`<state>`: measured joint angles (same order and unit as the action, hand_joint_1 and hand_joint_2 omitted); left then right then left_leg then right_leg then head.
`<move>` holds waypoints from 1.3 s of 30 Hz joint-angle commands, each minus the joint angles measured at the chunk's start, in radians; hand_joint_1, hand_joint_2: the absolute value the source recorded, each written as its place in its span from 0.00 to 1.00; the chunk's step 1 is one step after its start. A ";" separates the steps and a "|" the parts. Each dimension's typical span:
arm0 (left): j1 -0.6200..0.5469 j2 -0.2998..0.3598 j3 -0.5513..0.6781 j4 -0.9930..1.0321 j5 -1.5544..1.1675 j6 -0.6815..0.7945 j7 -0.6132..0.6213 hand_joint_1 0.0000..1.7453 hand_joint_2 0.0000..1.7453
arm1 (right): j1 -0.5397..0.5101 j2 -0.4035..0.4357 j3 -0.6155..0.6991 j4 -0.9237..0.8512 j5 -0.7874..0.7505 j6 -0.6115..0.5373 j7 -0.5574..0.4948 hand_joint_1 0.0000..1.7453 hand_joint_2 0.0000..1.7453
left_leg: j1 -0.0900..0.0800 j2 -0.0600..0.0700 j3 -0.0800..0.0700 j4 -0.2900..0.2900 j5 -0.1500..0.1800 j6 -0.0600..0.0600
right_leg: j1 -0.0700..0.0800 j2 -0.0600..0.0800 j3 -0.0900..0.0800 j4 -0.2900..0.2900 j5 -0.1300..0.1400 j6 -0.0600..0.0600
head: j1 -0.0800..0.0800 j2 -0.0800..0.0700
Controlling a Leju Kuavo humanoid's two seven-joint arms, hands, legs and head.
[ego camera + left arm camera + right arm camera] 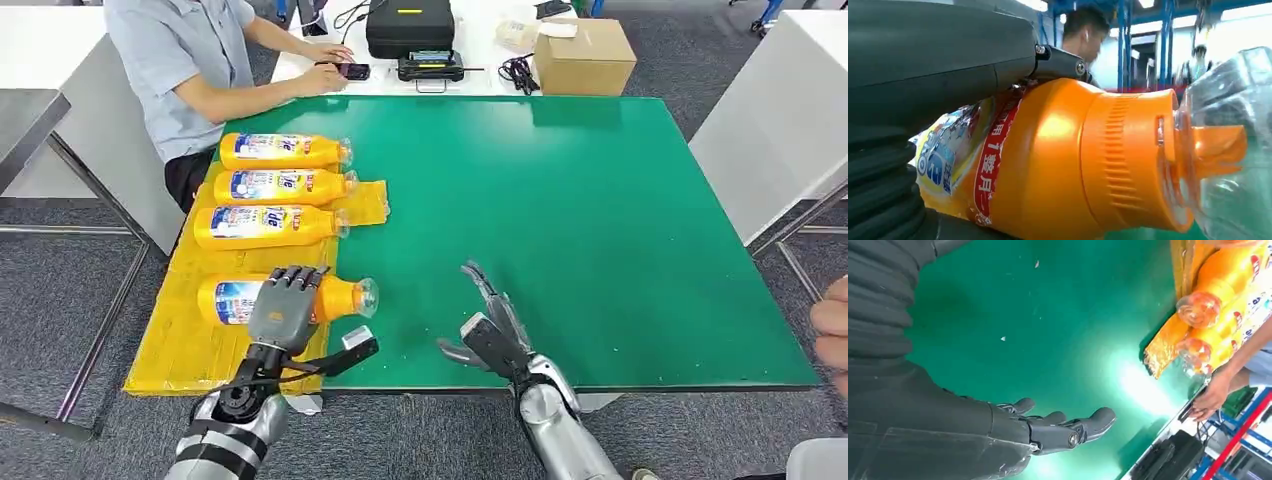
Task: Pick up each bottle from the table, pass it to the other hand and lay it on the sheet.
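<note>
The left hand (285, 305) is over the nearest bottle (340, 297), fingers draped across its orange body just behind the shoulder. From the left wrist view the hand presses against the label, but whether the fingers are fully closed round the bottle or only resting on it is hard to tell. The bottle is on its side over the yellow sheet (175, 345) at the near left of the green counter (600, 220), its clear cap (366, 296) reaching over the sheet's edge. Three more bottles (270, 186) lie in a row beyond it on the same sheet.

The right hand (488, 318) hovers over bare counter, fingers spread and holding nothing.

The bottle looks like stiff, smooth plastic, probably full and so fairly heavy for its size. The glossy label film is likely slippery, and the round body would roll if let go carelessly. The best hold seems to be round the wide middle of the body; the ribbed neck gives more friction, but the clear cap looks thin and should be avoided.

A person (185, 60) sits at the far left corner.
</note>
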<state>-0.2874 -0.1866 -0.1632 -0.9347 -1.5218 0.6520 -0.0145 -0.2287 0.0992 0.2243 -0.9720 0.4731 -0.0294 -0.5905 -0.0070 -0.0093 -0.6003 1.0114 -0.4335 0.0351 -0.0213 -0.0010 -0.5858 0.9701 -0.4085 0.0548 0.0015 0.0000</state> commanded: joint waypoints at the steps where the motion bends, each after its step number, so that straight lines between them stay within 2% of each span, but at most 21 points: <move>1: -0.142 0.037 -0.056 0.271 0.025 -0.036 0.017 1.00 1.00 | -0.050 0.002 -0.016 0.085 -0.002 0.013 -0.004 0.00 1.00 | 0.003 0.002 0.006 0.001 -0.003 -0.004 | 0.004 0.001 0.006 0.000 -0.002 -0.005 | 0.000 0.000; 2: -0.146 0.032 -0.053 0.284 0.036 -0.039 0.014 1.00 1.00 | -0.051 0.002 -0.016 0.086 -0.002 0.013 -0.004 0.00 1.00 | 0.004 0.002 0.007 0.001 -0.002 -0.005 | 0.004 0.001 0.007 0.000 -0.002 -0.005 | 0.000 0.000; 3: -0.150 0.027 -0.054 0.295 0.038 -0.044 0.017 0.87 1.00 | -0.050 0.000 -0.017 0.085 -0.003 0.012 -0.003 0.00 1.00 | 0.002 0.000 0.003 0.000 -0.001 -0.003 | 0.002 -0.001 0.004 0.000 -0.001 -0.003 | 0.000 0.000; 4: -0.155 0.025 -0.060 0.305 0.036 -0.053 0.015 0.56 1.00 | -0.049 -0.001 -0.017 0.085 -0.003 0.012 -0.003 0.00 1.00 | 0.004 0.001 0.006 0.001 -0.003 -0.005 | 0.004 0.000 0.007 0.000 -0.002 -0.006 | 0.000 0.000; 5: -0.162 0.018 -0.058 0.320 0.046 -0.069 0.020 0.32 1.00 | -0.048 -0.002 -0.018 0.083 -0.003 0.013 -0.003 0.00 1.00 | 0.003 0.000 0.006 0.001 -0.002 -0.005 | 0.004 -0.001 0.007 0.000 -0.002 -0.005 | 0.000 0.000; 6: -0.167 0.017 -0.059 0.328 0.048 -0.079 0.022 0.20 1.00 | -0.048 -0.002 -0.018 0.083 -0.003 0.014 -0.003 0.00 1.00 | 0.005 0.002 0.009 0.002 -0.004 -0.007 | 0.005 0.000 0.009 0.001 -0.003 -0.008 | 0.000 0.000; 7: -0.176 0.017 -0.066 0.342 0.047 -0.095 0.022 0.15 1.00 | -0.050 -0.004 -0.017 0.084 -0.002 0.015 -0.003 0.00 1.00 | 0.005 0.002 0.007 0.003 -0.004 -0.006 | 0.005 0.001 0.008 0.001 -0.003 -0.007 | 0.000 0.000; 8: -0.189 0.017 -0.065 0.362 0.052 -0.120 0.034 0.15 1.00 | -0.055 -0.003 -0.019 0.087 -0.001 0.016 -0.004 0.00 1.00 | 0.001 0.000 0.003 0.000 -0.001 -0.002 | 0.002 -0.001 0.003 0.000 -0.001 -0.002 | 0.000 0.000; 13: -0.205 0.023 -0.065 0.408 0.054 -0.146 0.050 0.18 1.00 | -0.065 -0.002 -0.022 0.092 -0.001 0.018 -0.004 0.00 1.00 | 0.002 0.000 0.004 0.000 -0.001 -0.002 | 0.002 -0.001 0.004 0.000 -0.001 -0.003 | 0.000 0.000; 15: -0.210 0.024 -0.068 0.432 0.051 -0.160 0.056 0.24 1.00 | -0.065 -0.003 -0.024 0.094 -0.002 0.019 -0.004 0.00 1.00 | 0.001 0.001 0.005 0.000 -0.001 -0.002 | 0.002 0.001 0.005 0.000 -0.001 -0.003 | 0.000 0.000; 19: -0.208 0.020 -0.077 0.450 0.047 -0.147 0.053 0.21 1.00 | -0.061 -0.006 -0.029 0.098 0.002 0.019 -0.004 0.00 1.00 | 0.001 0.001 0.005 0.000 0.000 -0.002 | 0.001 0.001 0.005 -0.001 0.000 -0.002 | 0.000 0.000; 25: -0.202 0.005 -0.093 0.441 0.050 -0.168 0.053 0.23 1.00 | -0.059 -0.004 -0.044 0.105 0.007 0.018 -0.007 0.00 1.00 | 0.001 0.000 0.008 -0.001 0.000 -0.001 | 0.001 0.000 0.008 -0.001 0.000 -0.002 | 0.000 0.000; 31: -0.191 0.000 -0.095 0.445 0.055 -0.176 0.052 0.19 1.00 | -0.055 -0.004 -0.044 0.106 0.011 0.016 -0.008 0.00 1.00 | 0.001 0.001 0.010 -0.001 0.000 -0.002 | 0.001 0.001 0.011 -0.002 0.001 -0.002 | 0.000 0.000; 32: -0.189 0.000 -0.095 0.442 0.058 -0.170 0.051 0.07 1.00 | -0.055 -0.004 -0.046 0.107 0.011 0.016 -0.008 0.00 1.00 | 0.001 0.001 0.011 -0.001 0.000 -0.001 | 0.001 0.001 0.011 -0.001 0.000 -0.001 | 0.000 0.000; 33: -0.184 -0.001 -0.093 0.435 0.060 -0.154 0.056 0.00 1.00 | -0.055 -0.004 -0.047 0.109 0.014 0.015 -0.009 0.00 1.00 | 0.002 0.002 0.011 -0.001 0.000 -0.002 | 0.002 0.002 0.012 -0.002 0.001 -0.002 | 0.000 0.000; 39: -0.196 -0.006 -0.114 0.448 0.041 -0.086 0.072 0.00 1.00 | -0.067 0.003 -0.048 0.129 0.022 0.017 -0.014 0.00 1.00 | 0.001 0.001 0.011 -0.001 0.000 -0.002 | 0.001 0.001 0.012 -0.001 0.001 -0.002 | 0.000 0.000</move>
<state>-0.4844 -0.1965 -0.2319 -0.5753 -1.4648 0.5264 0.0412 -0.2522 0.0992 0.1999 -0.9201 0.4864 -0.0156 -0.5985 -0.0073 -0.0106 -0.5913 1.0113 -0.4324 0.0357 -0.0217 -0.0015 -0.5758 0.9700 -0.4080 0.0554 0.0015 0.0000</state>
